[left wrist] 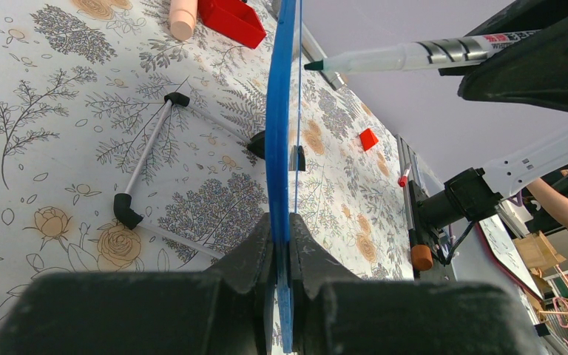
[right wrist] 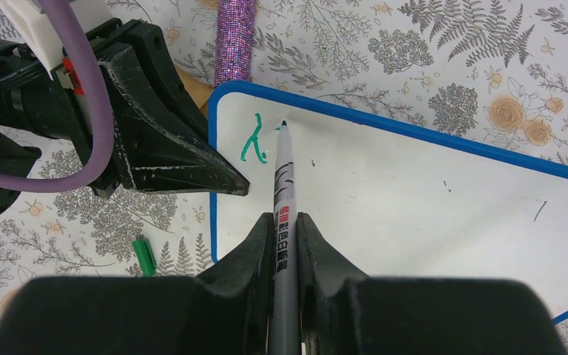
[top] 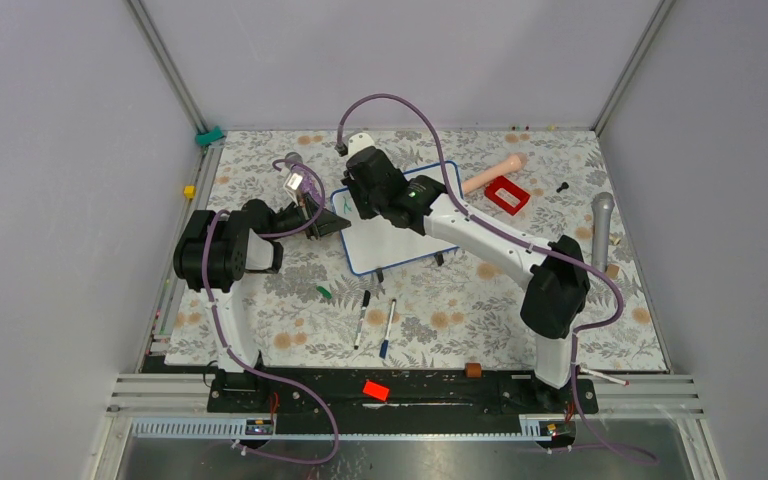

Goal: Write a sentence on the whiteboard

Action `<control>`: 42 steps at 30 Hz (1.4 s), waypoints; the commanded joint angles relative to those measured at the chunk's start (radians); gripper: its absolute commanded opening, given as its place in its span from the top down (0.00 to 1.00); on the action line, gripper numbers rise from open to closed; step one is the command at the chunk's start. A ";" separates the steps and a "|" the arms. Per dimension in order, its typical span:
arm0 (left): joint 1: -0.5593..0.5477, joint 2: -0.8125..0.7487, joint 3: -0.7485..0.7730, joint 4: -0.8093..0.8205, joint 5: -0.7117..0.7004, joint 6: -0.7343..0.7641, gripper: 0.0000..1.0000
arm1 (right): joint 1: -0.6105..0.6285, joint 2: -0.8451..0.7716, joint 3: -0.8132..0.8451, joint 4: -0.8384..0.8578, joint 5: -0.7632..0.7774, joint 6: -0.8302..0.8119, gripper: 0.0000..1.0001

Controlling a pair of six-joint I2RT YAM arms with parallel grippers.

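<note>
Right tool (right wrist: 283,225) tight around marker (right wrist: 282,166)

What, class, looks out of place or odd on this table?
A green cap lies loose on the table beside the whiteboard, and a few stray dark specks mark its white face. Nothing looks spilled or broken.
</note>
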 commanded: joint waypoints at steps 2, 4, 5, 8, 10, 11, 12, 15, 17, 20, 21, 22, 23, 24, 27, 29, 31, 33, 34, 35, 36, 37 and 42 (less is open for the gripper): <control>-0.009 -0.006 -0.020 0.011 0.060 0.109 1.00 | 0.000 0.004 0.045 -0.011 0.023 -0.010 1.00; -0.009 -0.006 -0.019 0.011 0.059 0.109 1.00 | 0.000 0.005 0.045 -0.012 0.023 -0.010 1.00; -0.009 -0.006 -0.020 0.011 0.060 0.108 1.00 | 0.000 0.006 0.045 -0.011 0.022 -0.009 1.00; -0.009 -0.006 -0.019 0.011 0.061 0.108 1.00 | 0.000 0.010 0.045 -0.012 0.019 -0.008 1.00; -0.009 -0.006 -0.019 0.011 0.060 0.108 1.00 | 0.000 0.011 0.042 -0.012 0.019 -0.007 1.00; -0.009 -0.007 -0.019 0.011 0.059 0.109 1.00 | 0.000 0.012 0.041 -0.012 0.018 -0.007 1.00; -0.009 -0.006 -0.019 0.011 0.060 0.108 1.00 | 0.000 0.011 0.041 -0.013 0.017 -0.007 1.00; -0.009 -0.005 -0.018 0.011 0.060 0.108 1.00 | 0.000 0.014 0.042 -0.016 0.016 -0.006 1.00; -0.009 -0.006 -0.018 0.011 0.059 0.108 1.00 | 0.000 0.016 0.042 -0.018 0.014 -0.006 1.00; -0.009 -0.006 -0.018 0.011 0.059 0.108 1.00 | 0.000 0.019 0.039 -0.020 0.014 -0.004 1.00; -0.009 -0.006 -0.018 0.011 0.060 0.108 1.00 | 0.000 0.020 0.038 -0.021 0.012 -0.003 1.00; -0.009 -0.005 -0.018 0.011 0.060 0.108 1.00 | 0.000 0.021 0.036 -0.020 0.012 -0.003 1.00; -0.009 -0.006 -0.018 0.011 0.060 0.108 1.00 | -0.001 0.022 0.036 -0.021 0.010 -0.003 1.00; -0.009 -0.006 -0.018 0.011 0.059 0.108 1.00 | 0.000 0.024 0.035 -0.020 0.011 -0.002 1.00; -0.008 -0.005 -0.018 0.011 0.059 0.107 1.00 | 0.000 0.027 0.033 -0.021 0.011 -0.001 1.00; -0.009 -0.005 -0.018 0.011 0.060 0.108 1.00 | -0.001 0.030 0.032 -0.022 0.011 -0.001 1.00; -0.009 -0.004 -0.018 0.011 0.060 0.108 1.00 | 0.000 0.031 0.031 -0.022 0.010 -0.003 1.00; -0.009 -0.004 -0.018 0.011 0.060 0.108 1.00 | 0.000 0.031 0.031 -0.024 0.009 -0.002 1.00; -0.009 -0.004 -0.018 0.011 0.059 0.108 1.00 | 0.000 0.032 0.030 -0.025 0.007 -0.001 1.00; -0.009 -0.004 -0.018 0.011 0.059 0.108 1.00 | 0.000 0.032 0.030 -0.026 0.004 -0.001 1.00; -0.009 -0.004 -0.018 0.011 0.059 0.108 1.00 | 0.000 0.032 0.029 -0.026 0.001 0.001 1.00; -0.009 -0.005 -0.018 0.011 0.060 0.108 1.00 | 0.000 0.032 0.028 -0.026 -0.004 0.001 1.00; -0.009 -0.006 -0.018 0.011 0.060 0.108 1.00 | 0.000 0.031 0.025 -0.026 -0.033 0.011 1.00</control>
